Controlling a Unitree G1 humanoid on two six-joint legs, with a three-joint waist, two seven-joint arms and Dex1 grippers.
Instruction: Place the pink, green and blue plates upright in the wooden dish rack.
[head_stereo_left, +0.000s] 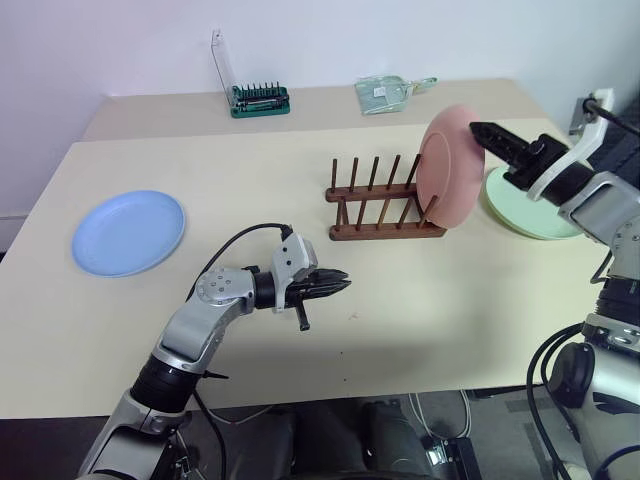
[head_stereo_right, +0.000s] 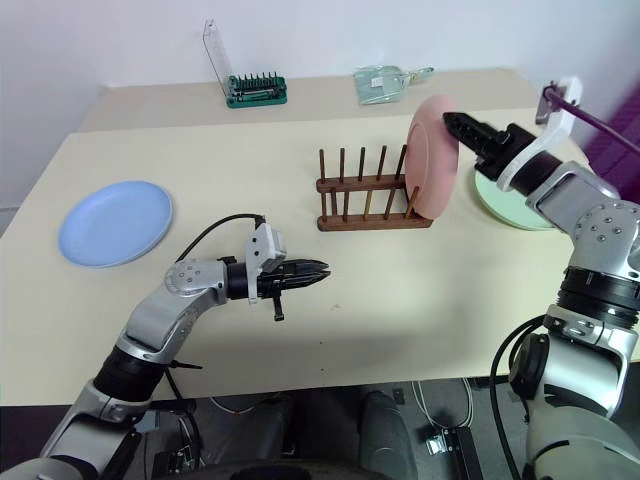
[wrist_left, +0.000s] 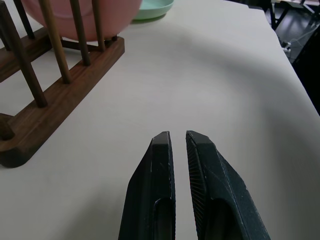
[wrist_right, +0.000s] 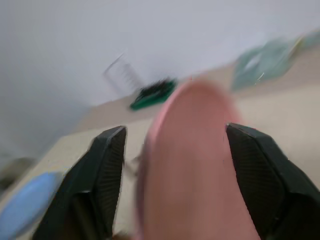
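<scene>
The pink plate (head_stereo_left: 450, 165) stands upright in the right-hand end of the wooden dish rack (head_stereo_left: 385, 215), leaning slightly. My right gripper (wrist_right: 175, 130) is open at the plate's upper right rim, one finger on each side of it with a gap showing. Flat on the table at the far left lies the blue plate (head_stereo_left: 128, 232). The green plate (head_stereo_left: 530, 215) lies flat to the right of the rack, partly hidden by my right arm. In front of the rack my left gripper (head_stereo_left: 340, 283) hovers over bare table, shut on nothing.
A green tool case with a raised clear lid (head_stereo_left: 258, 98) and a clear packet (head_stereo_left: 385, 92) sit on the back table. A cable runs along my left forearm. The table's front edge (head_stereo_left: 400, 392) is close below my left arm.
</scene>
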